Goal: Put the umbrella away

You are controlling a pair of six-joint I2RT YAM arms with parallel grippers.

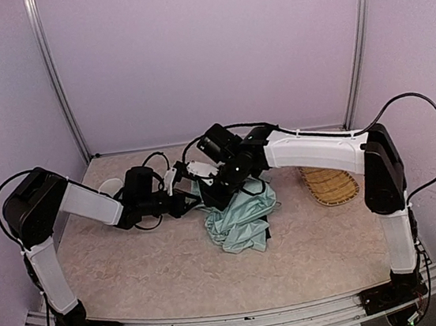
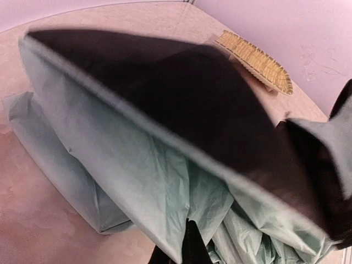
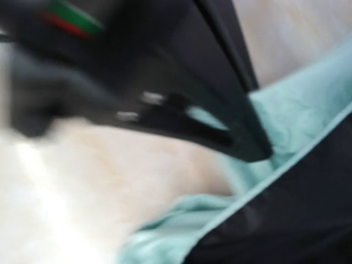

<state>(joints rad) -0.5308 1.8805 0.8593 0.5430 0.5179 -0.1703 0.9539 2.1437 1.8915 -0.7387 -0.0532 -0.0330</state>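
Lying crumpled at the middle of the surface (image 1: 152,274): umbrella (image 1: 241,222), mint fabric bunched, black underside showing in places. Both arms meet over its far-left end. Left claw (image 1: 189,201) closed, pinching a fold of fabric; the left wrist view shows that fold raised, black side up. Right claw (image 1: 210,186) closed just beside it. Right wrist view blurred: one finger (image 3: 242,137) at the mint edge, grip on fabric uncertain. Woven tray (image 1: 330,184) well apart to the right. Pale cup (image 1: 109,188) behind the left arm.

Top camera high, near edge, looking down; wrist cameras close; all share umbrella (image 1: 241,222).
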